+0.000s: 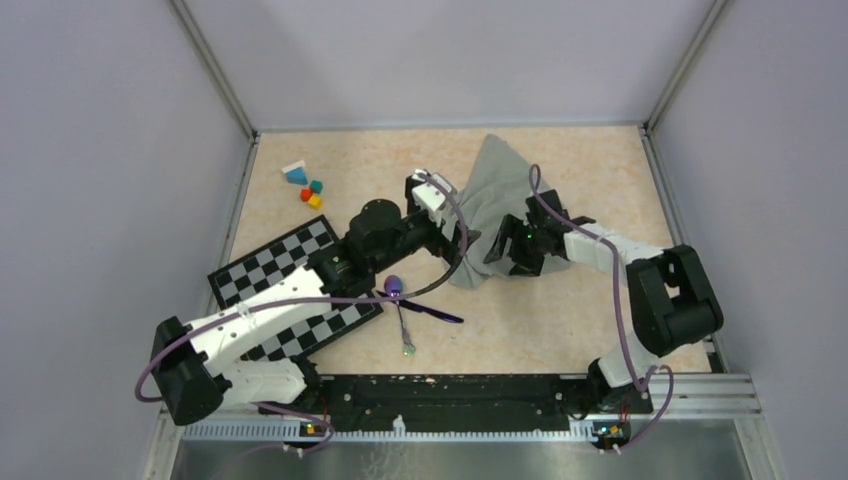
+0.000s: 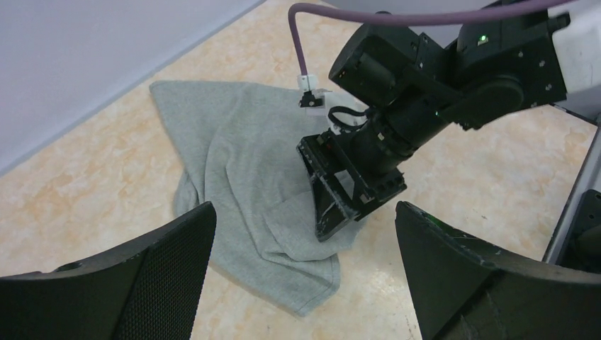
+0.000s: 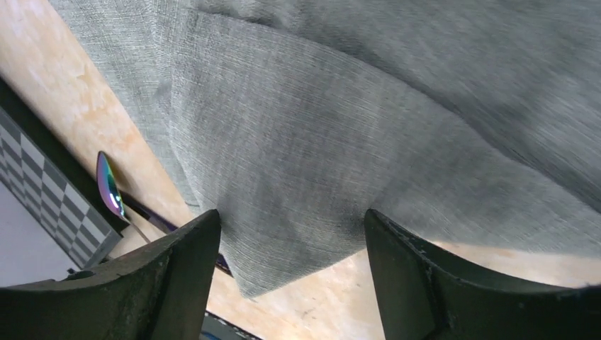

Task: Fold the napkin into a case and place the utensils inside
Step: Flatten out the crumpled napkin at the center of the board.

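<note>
**Tan table, rumpled napkin, both sets of jaws open**

Tan marble-look table (image 1: 560, 320) with plain grey walls around it. The napkin (image 1: 495, 195) is lying rumpled and loosely doubled over itself, around 1 o'clock from the table's middle, with one pointy corner toward the far wall. Just loose folds, nothing neat.

The right gripper (image 3: 290, 273) hangs right over the napkin's near edge. Its jaws are spread wide with cloth showing between them, and they're not pinching anything as far as I can see. The left gripper (image 2: 305, 283) sits just off the napkin's 9 o'clock side, jaws wide apart too, holding nothing.

The utensils are out on the bare table at roughly 7 o'clock from the napkin. That's the spoon (image 1: 393, 286) with its shiny purple bowl, and the dark stick-like piece (image 1: 435, 313) just beside it. Both are near the cloth but not in it.

The spoon bowl is just beside the edge of the checkered board (image 1: 280, 262), which lies at 8 o'clock on the table, partly under the left arm. Little coloured blocks (image 1: 308, 187) are bunched at 10 o'clock, well apart from the rest.
</note>
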